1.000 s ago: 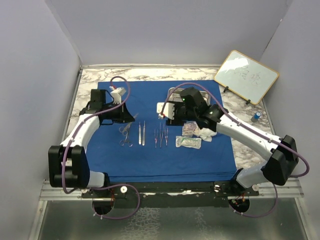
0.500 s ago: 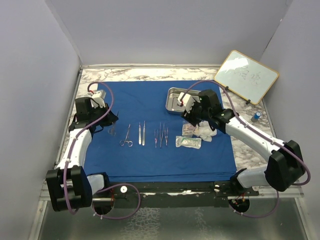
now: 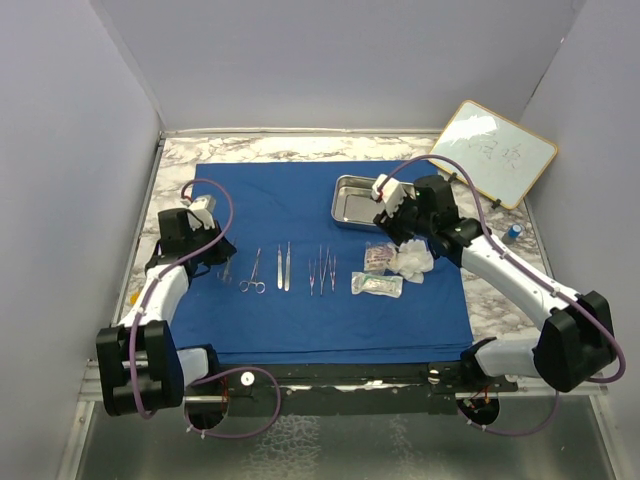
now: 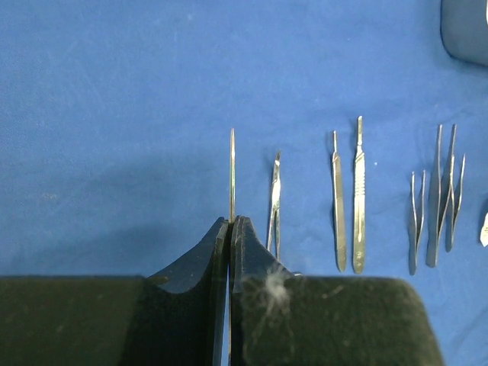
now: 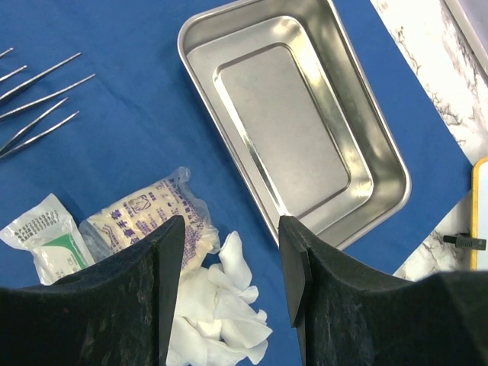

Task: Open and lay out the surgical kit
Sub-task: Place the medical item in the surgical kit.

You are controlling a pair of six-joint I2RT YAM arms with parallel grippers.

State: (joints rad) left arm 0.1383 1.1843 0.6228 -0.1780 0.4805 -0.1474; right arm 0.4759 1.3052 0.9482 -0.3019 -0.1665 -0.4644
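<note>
**Royal-blue cloth wrap** [image 3: 330, 320]: opened and spread flat over the middle of the marble-patterned surface [image 3: 500, 300]. Its far edge lies near the surface's far edge.

**Shallow rectangular steel tray** [image 3: 350, 200]: on the cloth, toward its far right corner.

**Steel instruments:** laid in a row across the cloth's middle, lengthwise from far to near, each apart from the next. From the left-edge side:
- ring-handled steel instrument [image 4: 274, 202], scissors or forceps, cannot tell which
- two flat steel handles [image 4: 358, 194], side by side
- three steel tweezers [image 4: 438, 198]

**Another ring-handled steel instrument** [image 4: 232, 171]: leftmost in the row, its middle pinched in the left hand [image 4: 229, 227]. The fingers are pressed together on it, over the cloth's left part.

**Clear printed packet** [image 5: 149, 217] and **white-and-green packet** [image 5: 46, 236]: on the cloth to the right of the tweezers, just beside each other.

**Crumpled white gauze** [image 5: 221, 305]: touching the printed packet on its right-edge side, near the tray's near rim.

**Right hand** [image 5: 231, 259]: fingers apart with nothing between them, over the tray's near rim and the gauze.

**Wood-framed whiteboard** [image 3: 493, 152]: propped tilted at the surface's far right corner, off the cloth.
</note>
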